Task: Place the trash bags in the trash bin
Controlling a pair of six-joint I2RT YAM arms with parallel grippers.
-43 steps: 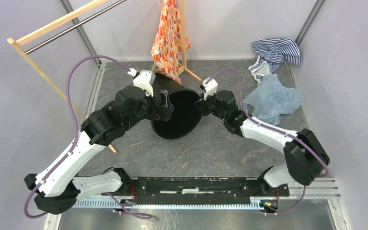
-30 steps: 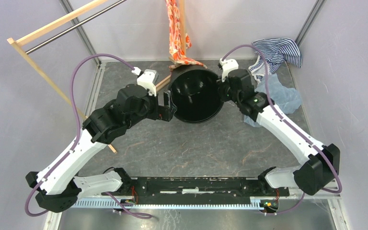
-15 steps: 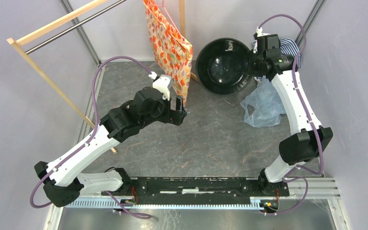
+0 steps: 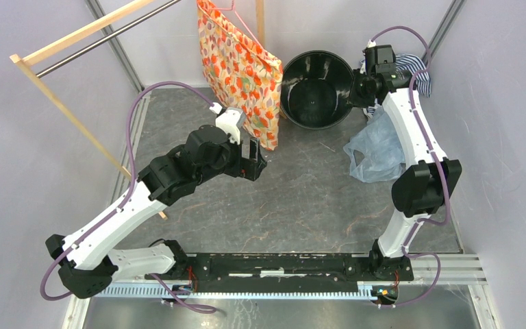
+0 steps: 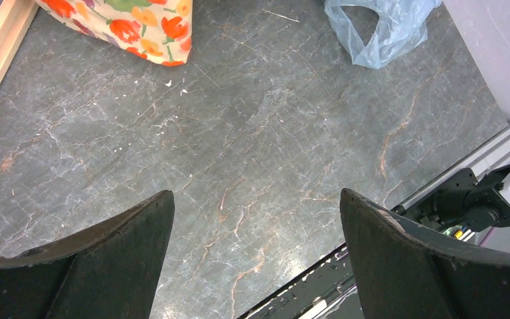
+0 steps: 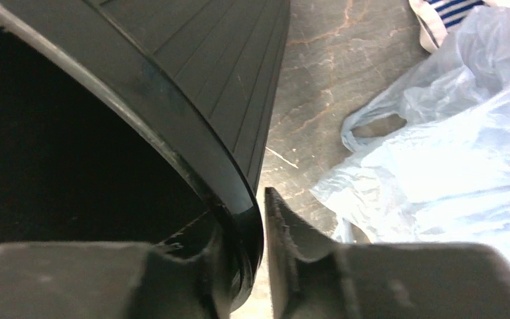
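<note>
seen from overhead, the right gripper (image 4: 356, 89) stands at the rim of the black bin (image 4: 305, 68), which is at the table's (image 4: 301, 205) 1 o'clock corner with its mouth turned toward the camera. the wrist view shows the rim between the two fingers, the outer one just beside the wall. whether the jaws are clamped on it or merely standing around it cannot be told. the left gripper (image 4: 255, 163), just left of the table's middle, hangs over bare stone with its jaws wide apart and nothing between them. the pale-blue plastic bag (image 4: 377, 147) lies crumpled on the table at 5 o'clock from the bin, near it but outside it, so the main step looks not yet done

several things could spoil it from here. if the bin is leaning when the fingers part, it may tip or roll toward the orange floral bag (image 4: 236, 65) hanging at its 9 o'clock. the right forearm crosses above the plastic bag's far edge, so a low pull-back could drag or pin the film. the film looks thin and slippery: a shallow pinch may catch one layer and shed it mid-carry. spread about as wide as the bin's mouth, it could drape over the rim rather than drop in. the striped cloth (image 6: 451, 10) lies close at the plastic bag's 12 o'clock, and a careless grab might take it too
</note>
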